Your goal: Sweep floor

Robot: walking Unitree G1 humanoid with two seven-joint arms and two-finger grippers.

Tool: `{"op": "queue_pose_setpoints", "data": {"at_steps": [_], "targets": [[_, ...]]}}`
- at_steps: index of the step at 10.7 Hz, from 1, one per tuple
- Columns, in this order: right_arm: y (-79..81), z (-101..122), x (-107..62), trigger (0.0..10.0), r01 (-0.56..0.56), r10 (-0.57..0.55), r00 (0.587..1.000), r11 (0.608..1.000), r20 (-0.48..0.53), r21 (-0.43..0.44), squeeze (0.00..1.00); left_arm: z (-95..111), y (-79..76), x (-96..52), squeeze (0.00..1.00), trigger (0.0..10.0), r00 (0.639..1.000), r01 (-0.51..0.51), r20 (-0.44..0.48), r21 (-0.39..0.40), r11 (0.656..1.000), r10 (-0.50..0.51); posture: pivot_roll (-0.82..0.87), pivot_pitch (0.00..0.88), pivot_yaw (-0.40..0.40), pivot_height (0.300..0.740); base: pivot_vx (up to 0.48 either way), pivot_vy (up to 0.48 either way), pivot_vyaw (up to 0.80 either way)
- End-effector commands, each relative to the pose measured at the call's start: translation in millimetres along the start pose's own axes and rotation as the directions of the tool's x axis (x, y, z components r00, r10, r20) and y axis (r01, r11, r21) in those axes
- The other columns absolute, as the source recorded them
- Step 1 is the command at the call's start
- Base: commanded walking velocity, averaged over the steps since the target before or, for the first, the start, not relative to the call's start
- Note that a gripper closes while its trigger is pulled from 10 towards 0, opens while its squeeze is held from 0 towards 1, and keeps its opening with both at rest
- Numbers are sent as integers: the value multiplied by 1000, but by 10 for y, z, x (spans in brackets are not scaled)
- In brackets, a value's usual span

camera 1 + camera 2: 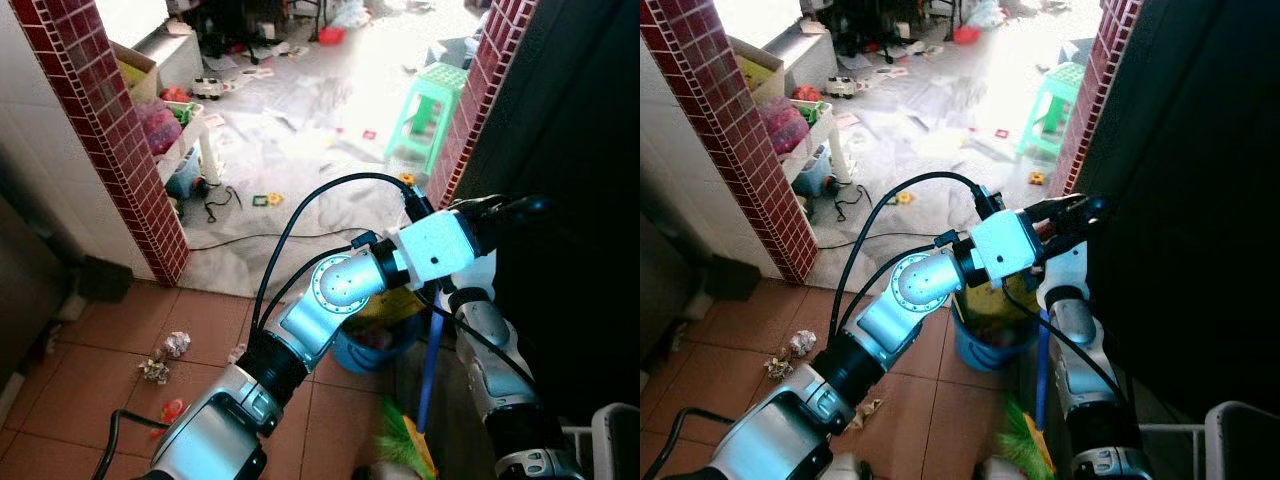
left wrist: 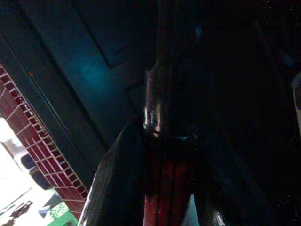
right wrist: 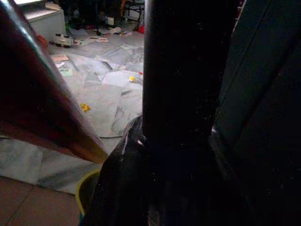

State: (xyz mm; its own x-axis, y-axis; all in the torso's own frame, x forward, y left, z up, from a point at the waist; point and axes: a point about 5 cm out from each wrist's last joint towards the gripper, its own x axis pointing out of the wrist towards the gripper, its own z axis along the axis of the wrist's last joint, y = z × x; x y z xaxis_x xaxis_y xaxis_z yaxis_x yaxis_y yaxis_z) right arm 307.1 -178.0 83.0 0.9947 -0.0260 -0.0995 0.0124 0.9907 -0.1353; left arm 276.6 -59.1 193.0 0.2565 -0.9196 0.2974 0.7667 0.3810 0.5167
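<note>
The broom (image 1: 430, 360) is being clamped by both grippers on its handle; bristles should be kept low toward the scraps (image 1: 165, 357) beside them.

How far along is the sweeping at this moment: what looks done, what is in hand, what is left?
Done: nothing looks swept. In hand: the left gripper and right gripper are both shut on the broom handle, bristles low by the blue bucket. Left: crumpled paper scraps lie on the red tiles, and litter is strewn across the pale floor beyond.
</note>
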Motion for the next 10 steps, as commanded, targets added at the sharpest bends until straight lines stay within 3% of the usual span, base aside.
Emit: {"op": "queue_pose_setpoints", "data": {"at_steps": [1, 3, 5, 6, 7, 10], "targets": [[43, 131, 47, 10000, -17, 17, 999, 1000, 52, -6, 0, 2, -245, 118, 0, 10000, 991, 129, -13, -23, 991, -129, -105, 20, -1, 740, 0, 0, 0], [50, 133, 52, 10000, -16, 16, 998, 1000, 54, -5, 0, 197, 94, 90, 0, 10000, 996, -50, 75, 98, 994, 43, -105, 18, 2, 740, 0, 0, 0], [44, 126, 61, 10000, -18, 18, 998, 1000, 53, -7, 0, 356, 475, 3, 0, 10000, 971, -215, 128, 91, 972, 202, -104, 11, -2, 740, 0, 0, 0], [40, 122, 66, 10000, -21, 22, 998, 1000, 53, -10, 0, 444, 657, -94, 0, 10000, 948, -298, 163, 159, 941, 273, -103, 8, -4, 740, 0, 0, 0], [30, 119, 69, 10000, -21, 22, 998, 1000, 52, -11, 0, 470, 797, -179, 0, 10000, 914, -390, 175, 119, 913, 367, -101, 5, -8, 740, 0, 0, 0], [21, 112, 75, 10000, -29, 30, 998, 999, 53, -21, 0, 641, 1180, -444, 0, 10000, 813, -574, 238, 175, 800, 531, -94, 3, -25, 740, 0, 0, 0]]}}
